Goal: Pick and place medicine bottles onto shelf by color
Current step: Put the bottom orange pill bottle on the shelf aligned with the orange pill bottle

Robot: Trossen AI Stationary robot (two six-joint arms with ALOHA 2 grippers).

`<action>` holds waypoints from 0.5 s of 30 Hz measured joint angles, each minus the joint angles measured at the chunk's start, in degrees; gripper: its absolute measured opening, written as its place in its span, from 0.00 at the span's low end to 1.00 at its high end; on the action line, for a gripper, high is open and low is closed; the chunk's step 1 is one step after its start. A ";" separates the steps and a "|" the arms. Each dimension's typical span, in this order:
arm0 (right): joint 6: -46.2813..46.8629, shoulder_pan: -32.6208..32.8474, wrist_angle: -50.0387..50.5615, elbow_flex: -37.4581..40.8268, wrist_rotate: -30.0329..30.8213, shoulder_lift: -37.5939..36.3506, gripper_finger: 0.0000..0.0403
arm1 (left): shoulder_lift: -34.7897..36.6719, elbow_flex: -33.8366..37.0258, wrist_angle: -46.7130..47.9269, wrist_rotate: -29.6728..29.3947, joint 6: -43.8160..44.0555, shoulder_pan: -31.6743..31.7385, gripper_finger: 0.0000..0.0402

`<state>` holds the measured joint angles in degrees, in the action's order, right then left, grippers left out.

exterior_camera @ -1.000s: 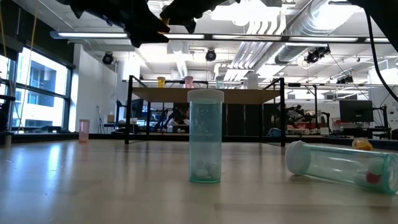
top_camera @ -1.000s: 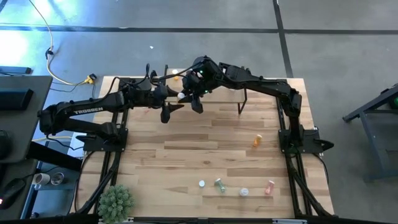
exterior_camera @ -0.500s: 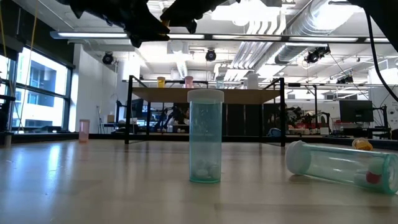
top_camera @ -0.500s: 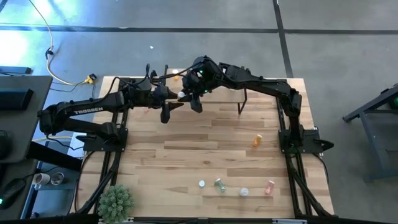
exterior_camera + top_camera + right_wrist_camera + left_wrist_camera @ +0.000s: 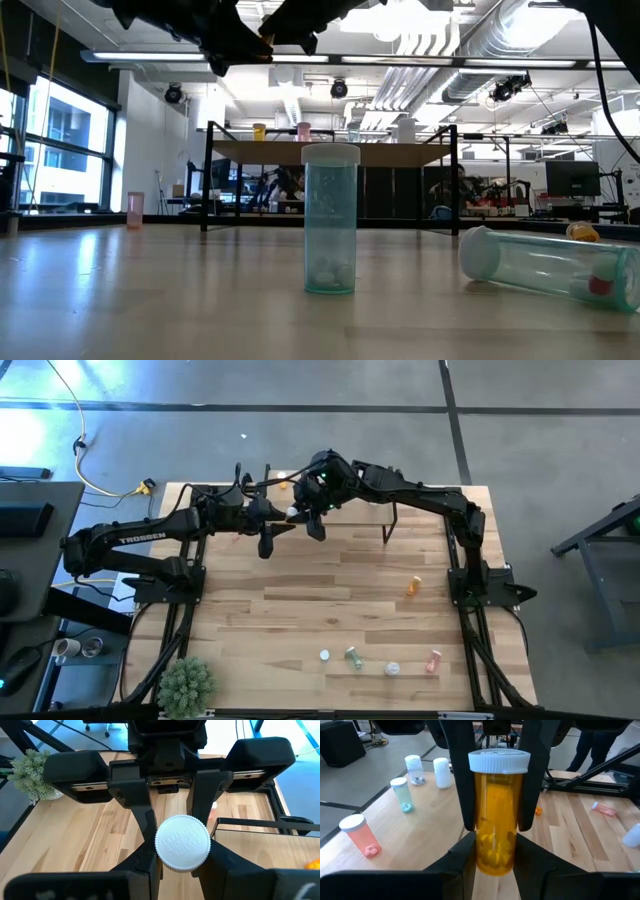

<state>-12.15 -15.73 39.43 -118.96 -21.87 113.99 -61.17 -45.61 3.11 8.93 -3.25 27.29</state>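
Item, handover at upper centre: my left claw has just closed on the orange bottle my right claw still grips, release pending.

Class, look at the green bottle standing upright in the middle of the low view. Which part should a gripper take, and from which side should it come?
Take the green bottle by its straight body just under the white cap, coming down from above. It stands upright with open space on both sides, and the slightly wider cap would probably keep it from slipping.
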 joint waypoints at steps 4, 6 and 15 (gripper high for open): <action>-0.24 0.00 0.19 0.00 -0.02 0.00 0.22 | 0.00 -0.02 0.00 -0.04 0.00 0.00 0.25; -0.30 0.00 0.18 0.00 0.05 0.00 0.22 | 0.00 -0.02 0.02 -0.09 0.00 0.00 0.24; -0.37 0.04 1.10 0.07 2.98 0.00 0.34 | 0.02 -0.02 0.01 -1.22 0.04 0.04 0.24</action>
<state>-12.52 -15.68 40.53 -118.89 -18.89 114.00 -61.14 -45.63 3.12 7.70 -3.21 27.33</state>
